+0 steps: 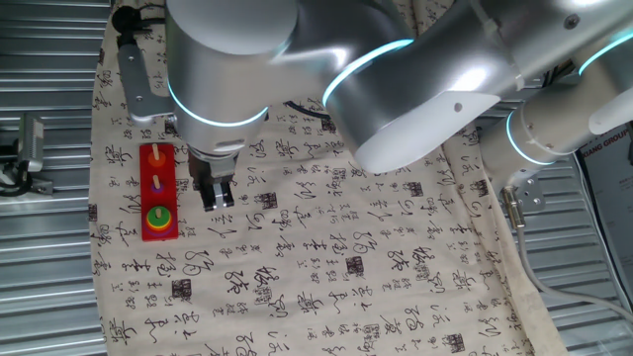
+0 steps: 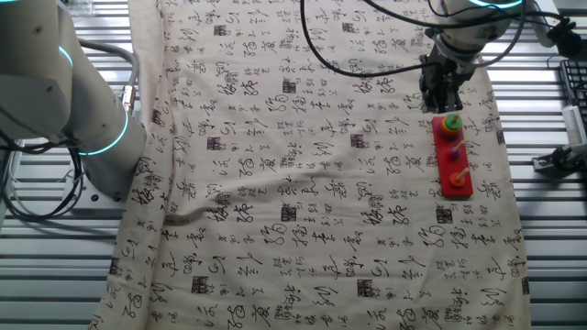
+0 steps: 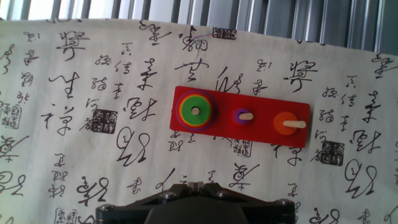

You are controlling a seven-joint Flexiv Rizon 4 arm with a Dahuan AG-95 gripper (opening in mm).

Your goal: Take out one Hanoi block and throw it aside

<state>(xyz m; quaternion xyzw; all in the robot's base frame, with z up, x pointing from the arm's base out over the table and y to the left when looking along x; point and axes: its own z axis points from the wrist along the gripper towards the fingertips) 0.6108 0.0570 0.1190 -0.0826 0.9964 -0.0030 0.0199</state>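
Observation:
The green Hanoi block sits on top of a stack of discs on the left peg of the red base. It also shows in one fixed view and in the other fixed view. A purple disc is on the middle peg and an orange disc on the right peg. My gripper hangs above the cloth just beside the base, apart from it. Its jaws are closed together and hold nothing. In the hand view the gripper shows at the bottom edge.
A cream cloth with black calligraphy covers the table. Metal slats lie beyond its edges. The arm's large silver links hang over the far part of the cloth. Black cables run across the cloth near the gripper.

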